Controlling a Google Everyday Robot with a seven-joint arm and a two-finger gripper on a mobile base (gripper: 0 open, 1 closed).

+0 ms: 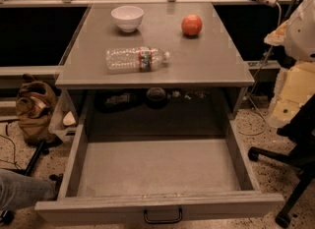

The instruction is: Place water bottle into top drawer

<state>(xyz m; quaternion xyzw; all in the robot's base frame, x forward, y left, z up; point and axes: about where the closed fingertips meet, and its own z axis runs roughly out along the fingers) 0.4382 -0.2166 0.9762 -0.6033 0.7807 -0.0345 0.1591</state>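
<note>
Top drawer (157,166) pulled open, bare, ready to receive; water bottle (137,59) lying on bench (216,63), well left of gripper (287,106), ungrasped; gripper beside bench, opening cannot be told.

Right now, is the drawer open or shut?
Open: the top drawer is pulled out, its flat bottom showing. The gripper is in view at the right edge.
</note>
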